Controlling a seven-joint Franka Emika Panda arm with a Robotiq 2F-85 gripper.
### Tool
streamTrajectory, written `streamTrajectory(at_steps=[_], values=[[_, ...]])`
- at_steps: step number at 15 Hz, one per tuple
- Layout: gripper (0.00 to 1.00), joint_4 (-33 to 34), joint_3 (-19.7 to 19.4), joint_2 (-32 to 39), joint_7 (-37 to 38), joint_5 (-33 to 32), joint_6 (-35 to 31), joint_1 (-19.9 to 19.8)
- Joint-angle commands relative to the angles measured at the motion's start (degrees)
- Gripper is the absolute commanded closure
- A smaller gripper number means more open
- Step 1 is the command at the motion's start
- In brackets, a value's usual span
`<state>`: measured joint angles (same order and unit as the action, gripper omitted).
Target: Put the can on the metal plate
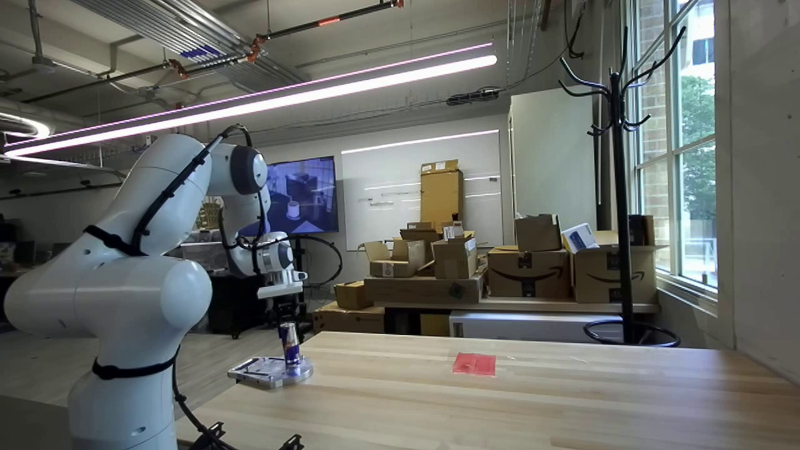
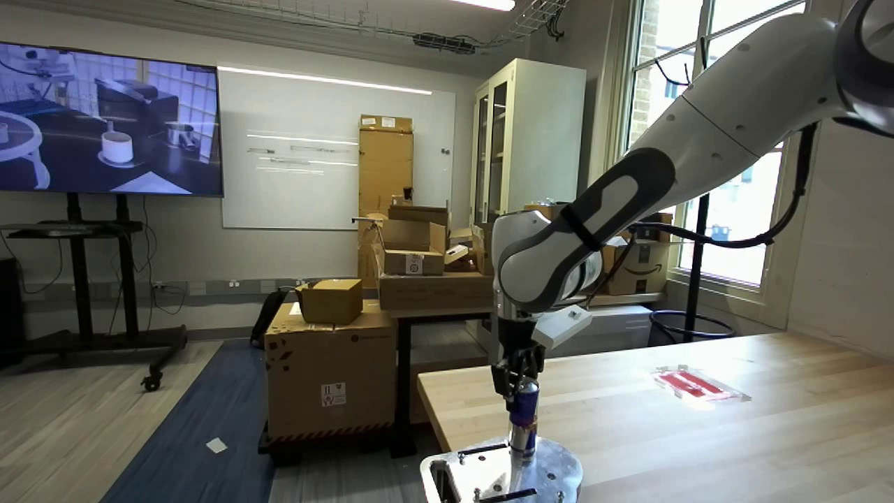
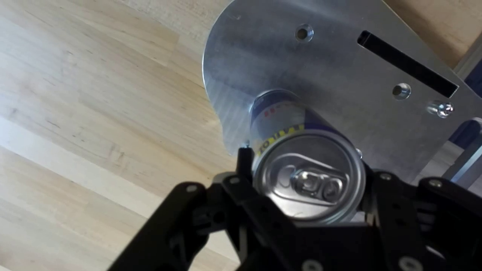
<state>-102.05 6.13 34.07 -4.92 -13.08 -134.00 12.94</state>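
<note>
The can (image 3: 282, 116) is a slim silver and blue drink can with a silver lid, upright in both exterior views (image 1: 290, 345) (image 2: 523, 419). The metal plate (image 3: 339, 71) is a flat silvery plate with holes and a slot, on the table's corner; it also shows in the exterior views (image 1: 259, 370) (image 2: 562, 467). The can's base is at the plate near its rounded edge; I cannot tell whether it touches or hovers slightly. My gripper (image 3: 306, 171) points down over the can (image 2: 518, 381), with black fingers against both sides of its upper part. It looks shut on the can.
A flat red object (image 1: 474, 364) lies on the wooden table (image 1: 562, 400), away from the plate. Screws (image 3: 440, 109) stick up from the plate. Cardboard boxes (image 1: 528, 272) stand behind the table, and a black coat rack (image 1: 622, 206) stands near the window.
</note>
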Motion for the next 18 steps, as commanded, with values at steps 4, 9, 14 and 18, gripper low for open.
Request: streamTrajectory(at_steps=[4,9,14,18], values=[[0.67,-3.64,0.71,-2.8,-0.35,0.41,-0.95,-0.25],[0.0,-4.69,0.53,-3.72,0.08,0.64,-0.19,-0.36],[0.0,-6.5,-0.1,-8.67,0.79,0.28,0.16,-0.68],[0.0,-8.05,-1.35,-15.61,1.59,0.76,2.07,-2.01]])
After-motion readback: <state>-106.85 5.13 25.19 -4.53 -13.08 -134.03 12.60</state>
